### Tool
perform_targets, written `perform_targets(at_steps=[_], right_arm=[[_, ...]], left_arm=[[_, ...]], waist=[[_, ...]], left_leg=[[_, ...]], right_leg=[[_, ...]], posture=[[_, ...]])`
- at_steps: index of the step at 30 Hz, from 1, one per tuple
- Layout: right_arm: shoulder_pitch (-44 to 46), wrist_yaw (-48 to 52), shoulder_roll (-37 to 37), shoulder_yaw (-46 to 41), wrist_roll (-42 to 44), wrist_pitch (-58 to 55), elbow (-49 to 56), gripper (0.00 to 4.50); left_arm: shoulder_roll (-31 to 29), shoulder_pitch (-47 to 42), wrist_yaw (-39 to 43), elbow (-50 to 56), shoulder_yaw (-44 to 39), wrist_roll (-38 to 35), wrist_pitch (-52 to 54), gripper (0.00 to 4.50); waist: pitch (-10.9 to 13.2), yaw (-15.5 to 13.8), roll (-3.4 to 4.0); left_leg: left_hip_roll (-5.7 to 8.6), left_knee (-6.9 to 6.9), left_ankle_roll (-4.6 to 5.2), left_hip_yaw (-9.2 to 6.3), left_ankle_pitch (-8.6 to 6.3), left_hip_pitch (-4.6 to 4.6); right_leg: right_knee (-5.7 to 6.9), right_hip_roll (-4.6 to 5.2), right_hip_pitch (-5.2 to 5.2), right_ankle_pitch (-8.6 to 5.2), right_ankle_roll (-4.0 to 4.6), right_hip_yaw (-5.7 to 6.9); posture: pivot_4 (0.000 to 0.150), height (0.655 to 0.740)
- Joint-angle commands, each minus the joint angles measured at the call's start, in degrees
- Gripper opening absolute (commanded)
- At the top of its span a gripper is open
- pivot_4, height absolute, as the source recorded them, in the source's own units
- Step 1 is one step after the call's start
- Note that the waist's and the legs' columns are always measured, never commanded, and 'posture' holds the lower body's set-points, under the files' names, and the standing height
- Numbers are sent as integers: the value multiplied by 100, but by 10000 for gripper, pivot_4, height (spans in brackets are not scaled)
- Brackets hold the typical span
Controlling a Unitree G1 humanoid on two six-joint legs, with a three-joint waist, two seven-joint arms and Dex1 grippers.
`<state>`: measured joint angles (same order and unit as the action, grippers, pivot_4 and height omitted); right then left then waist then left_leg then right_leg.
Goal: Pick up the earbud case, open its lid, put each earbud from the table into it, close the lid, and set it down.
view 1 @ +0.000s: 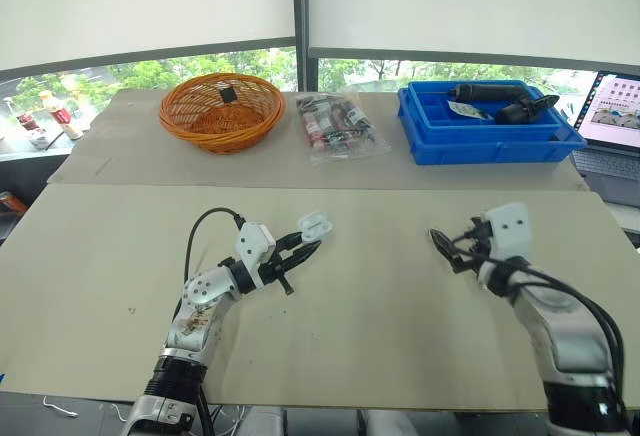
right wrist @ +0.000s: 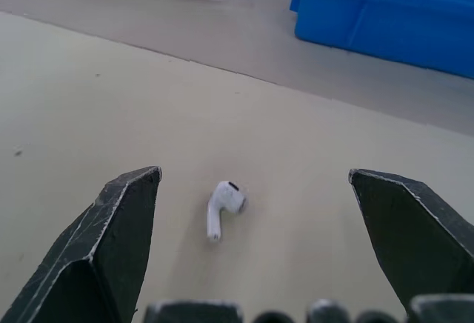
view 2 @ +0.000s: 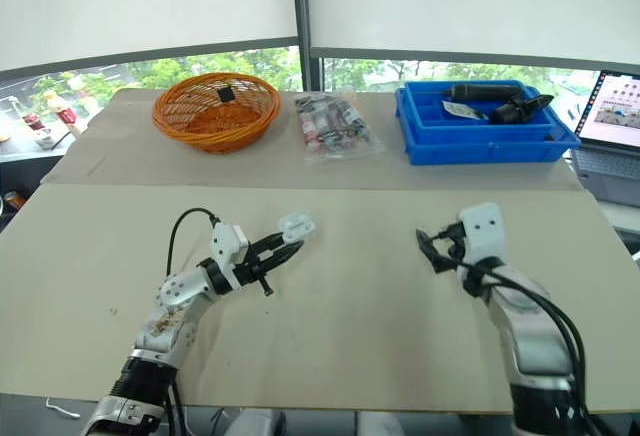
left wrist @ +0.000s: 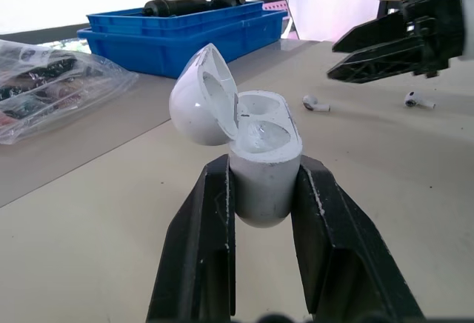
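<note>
Jaws of the left gripper [view 1: 298,244] are clamping the earbud case [left wrist: 263,152] by its body, holding it above the table [view 1: 380,336] with the lid [left wrist: 200,97] hinged open and both wells looking empty. Those of the right gripper [right wrist: 253,173] are standing wide apart over one earbud [right wrist: 224,208] lying on the table, with another earbud [left wrist: 419,100] lying near. The earbud is small and smooth, so fingers closing off-centre or scraping the board are likely sending it skidding away. The table is showing plain beige; a wicker basket [view 1: 220,111], plastic bag [view 1: 335,126], blue bin [view 1: 480,121] and laptop [view 1: 615,116] are sitting beneath wide windows
</note>
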<state>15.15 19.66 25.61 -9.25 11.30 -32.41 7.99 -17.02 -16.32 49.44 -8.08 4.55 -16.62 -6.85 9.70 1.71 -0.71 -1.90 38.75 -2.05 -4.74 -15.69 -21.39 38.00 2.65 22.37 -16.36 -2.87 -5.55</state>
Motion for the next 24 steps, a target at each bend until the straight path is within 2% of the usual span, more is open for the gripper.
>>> perform_targets(at_steps=[1,7,10,18,20,24], right_arm=[[306,-115,-64,90,-125,70,-361,45000],[439,-343,-306,245,-257,40,-877,45000],[386,-434,-410,198,-206,-96,-834,37337],[223,-328,-441,262,-104,-422,-598,9165],[179,-190,-348,317,-100,-411,-486,3472],[33,421,60,482,20,-348,-12,3435]], left_arm=[[-31,-7,-27,279,3,-4,38,5366],[-32,9,-32,329,27,15,76,5366],[-39,29,-39,362,37,15,88,5366],[-24,42,-12,356,71,40,84,5366],[-26,46,-4,358,81,44,77,5366],[-53,108,-11,455,85,25,107,5366]], waist=[[0,-2,0],[-1,41,2],[-1,68,2],[-1,69,2],[-1,72,2],[0,71,2]], left_leg=[[0,0,0,0,0,0],[-1,0,0,0,0,1],[-2,-1,0,0,0,1],[-2,-1,1,-1,0,2],[-3,-2,1,-1,-1,2],[-2,-2,1,0,-1,2]], right_leg=[[0,0,0,0,0,0],[4,-1,3,0,0,1],[6,-2,3,0,0,0],[5,-2,2,0,0,0],[5,-2,2,0,0,1],[3,-2,2,0,0,0]], posture=[[1500,7114],[1500,7114],[1500,7114],[1500,7114],[1500,7114],[1500,7114]])
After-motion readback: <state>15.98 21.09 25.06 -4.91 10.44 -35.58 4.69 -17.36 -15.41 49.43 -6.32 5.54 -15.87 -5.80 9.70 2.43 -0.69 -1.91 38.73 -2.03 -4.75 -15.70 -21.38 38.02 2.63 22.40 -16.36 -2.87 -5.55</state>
